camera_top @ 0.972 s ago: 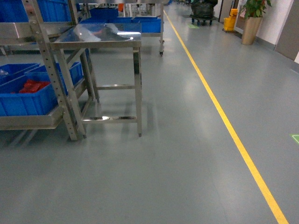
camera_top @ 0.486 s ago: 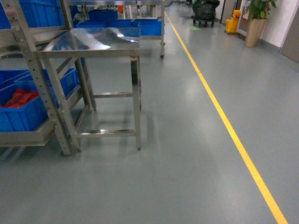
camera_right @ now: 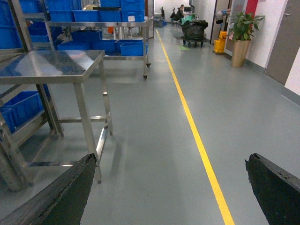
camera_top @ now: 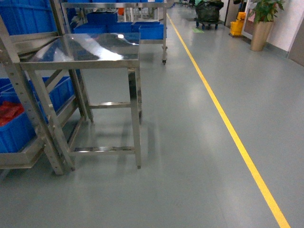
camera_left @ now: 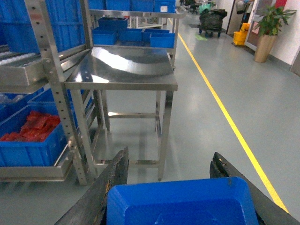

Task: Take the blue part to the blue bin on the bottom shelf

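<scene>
Two hands show only in the wrist views. The left hand point(camera_left: 171, 187) is clenched on a blue part point(camera_left: 180, 202), its dark fingers point(camera_left: 115, 176) pressing the part's two sides at the bottom of the left wrist view. The right hand point(camera_right: 171, 187) is released, its fingers point(camera_right: 70, 190) spread wide apart with only floor between them.

Beyond the hands stands a steel desk point(camera_top: 85, 50) with a shiny, bare top, on the grey floor point(camera_top: 190, 156). Just beside it on the left is a metal rack point(camera_left: 51, 89), and its bottom shelf point(camera_left: 33, 171) carries a blue crate point(camera_left: 30, 147) with red parts point(camera_left: 33, 129) inside. I can find the blue part in the left wrist view.

A yellow line point(camera_top: 223, 123) runs along the floor to the far end, where a potted plant point(camera_top: 262, 23) and a dark cart point(camera_top: 208, 12) stand.
</scene>
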Available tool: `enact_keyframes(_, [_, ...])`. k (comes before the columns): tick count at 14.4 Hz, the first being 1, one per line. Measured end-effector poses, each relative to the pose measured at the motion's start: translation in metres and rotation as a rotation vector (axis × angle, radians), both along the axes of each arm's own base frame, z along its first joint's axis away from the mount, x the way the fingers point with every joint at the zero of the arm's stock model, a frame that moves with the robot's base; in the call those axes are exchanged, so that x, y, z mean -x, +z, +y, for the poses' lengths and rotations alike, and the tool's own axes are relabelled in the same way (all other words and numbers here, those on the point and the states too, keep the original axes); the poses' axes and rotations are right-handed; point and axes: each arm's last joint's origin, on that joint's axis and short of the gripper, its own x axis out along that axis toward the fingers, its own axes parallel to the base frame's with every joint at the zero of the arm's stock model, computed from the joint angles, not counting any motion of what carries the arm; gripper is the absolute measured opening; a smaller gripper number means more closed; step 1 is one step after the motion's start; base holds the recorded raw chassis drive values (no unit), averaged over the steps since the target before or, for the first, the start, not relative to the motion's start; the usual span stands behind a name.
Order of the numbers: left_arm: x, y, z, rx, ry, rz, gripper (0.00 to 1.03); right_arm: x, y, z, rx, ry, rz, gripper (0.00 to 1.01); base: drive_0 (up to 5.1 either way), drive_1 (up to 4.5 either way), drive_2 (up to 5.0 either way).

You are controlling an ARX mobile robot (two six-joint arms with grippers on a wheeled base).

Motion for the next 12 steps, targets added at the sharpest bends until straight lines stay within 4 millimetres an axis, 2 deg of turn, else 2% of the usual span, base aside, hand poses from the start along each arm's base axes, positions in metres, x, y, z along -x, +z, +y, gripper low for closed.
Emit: enact_keyframes(12, [0.0001, -0.0003, -0.0001, -0.001, -0.001, 0.003, 0.44, 0.0000, 0.0002, 0.0000, 0.000, 0.000, -0.002, 0.98, 0.0, 4.20, -4.2])
